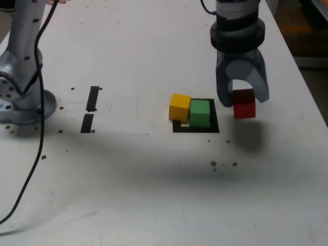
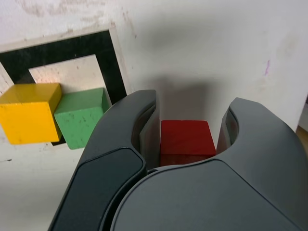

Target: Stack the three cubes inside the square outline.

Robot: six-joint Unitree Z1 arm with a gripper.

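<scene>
— Gripper in the exterior view?
— Pinching the red cube above the table; green cube and yellow cube sit beside it at the square outline.
— Wrist view?
— Red cube clamped between the jaws; green and yellow touch nearby.

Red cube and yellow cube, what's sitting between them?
The green cube, touching the yellow cube; the exterior view shows it. The red cube hangs in the claw.
</scene>
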